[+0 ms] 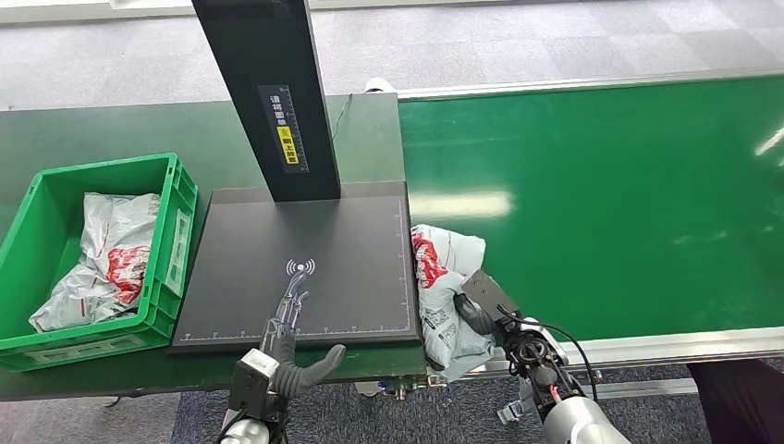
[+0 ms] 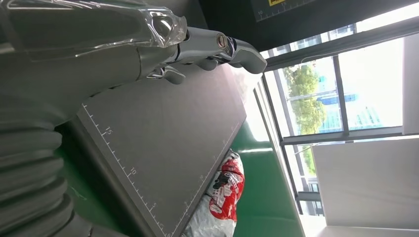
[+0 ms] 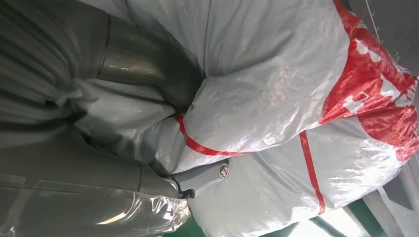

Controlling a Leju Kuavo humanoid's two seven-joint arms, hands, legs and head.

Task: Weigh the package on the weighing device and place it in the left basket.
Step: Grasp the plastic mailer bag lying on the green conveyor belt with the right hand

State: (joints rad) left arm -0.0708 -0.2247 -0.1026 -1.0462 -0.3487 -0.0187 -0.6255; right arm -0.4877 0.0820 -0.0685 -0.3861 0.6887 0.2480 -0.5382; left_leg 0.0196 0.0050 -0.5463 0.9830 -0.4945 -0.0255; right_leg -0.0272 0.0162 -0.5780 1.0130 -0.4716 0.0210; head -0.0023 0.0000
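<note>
We are gripping the package (image 1: 442,287) with the right robot hand (image 1: 476,310), just beside the scale plate (image 1: 296,268), and should lift it clear of the plate's edge first. The left robot hand (image 1: 288,344) is resting open at the plate's near edge. The right wrist view is showing fingers (image 3: 148,64) dug into the wrapping.

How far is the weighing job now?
Early. The right hand grips the package at the conveyor edge beside the scale, whose plate is bare. The left hand rests open over it. Weighing and the basket, already holding another bag, remain.
</note>
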